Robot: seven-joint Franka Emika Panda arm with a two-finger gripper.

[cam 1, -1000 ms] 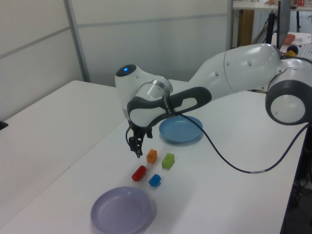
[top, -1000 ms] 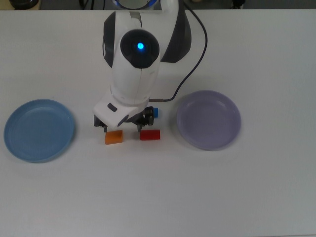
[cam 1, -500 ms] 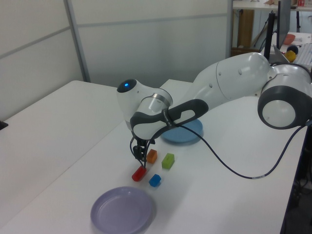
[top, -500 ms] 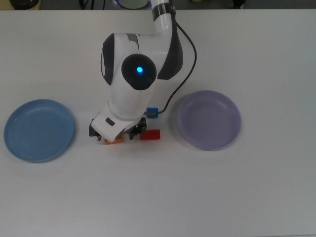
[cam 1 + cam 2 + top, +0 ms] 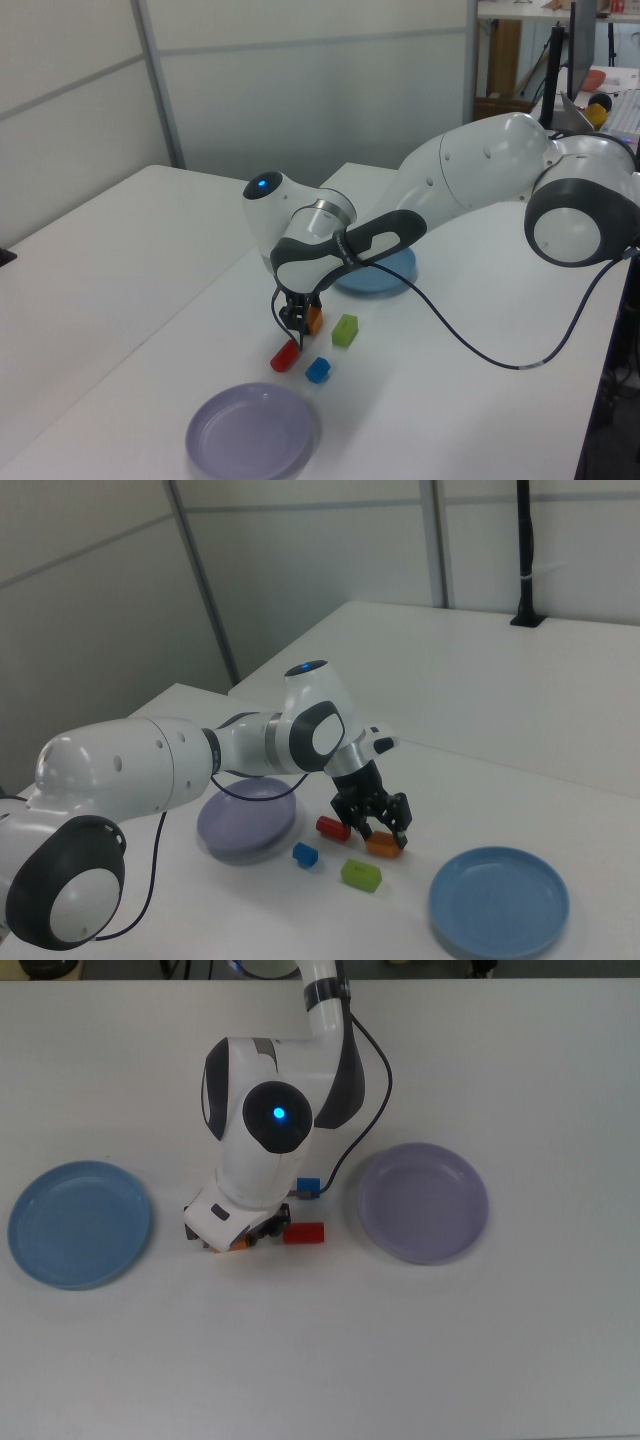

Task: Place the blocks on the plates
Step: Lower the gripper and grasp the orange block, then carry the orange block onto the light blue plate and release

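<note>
Gripper (image 5: 381,832): low over orange block (image 5: 384,845), fingers open either side, no grip seen; red block (image 5: 333,828) just beside, on table (image 5: 560,780)

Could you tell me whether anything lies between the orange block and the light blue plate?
Nothing visible does. The gripper is down at the orange block, and in the top view the table between it and the blue plate is bare; the red block lies on the other side.

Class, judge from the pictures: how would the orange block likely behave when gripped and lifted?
The orange block looks solid and box-shaped, so probably stiff, unlikely to roll. It is small beside the hand, so likely light. Its smooth faces might slip.
</note>
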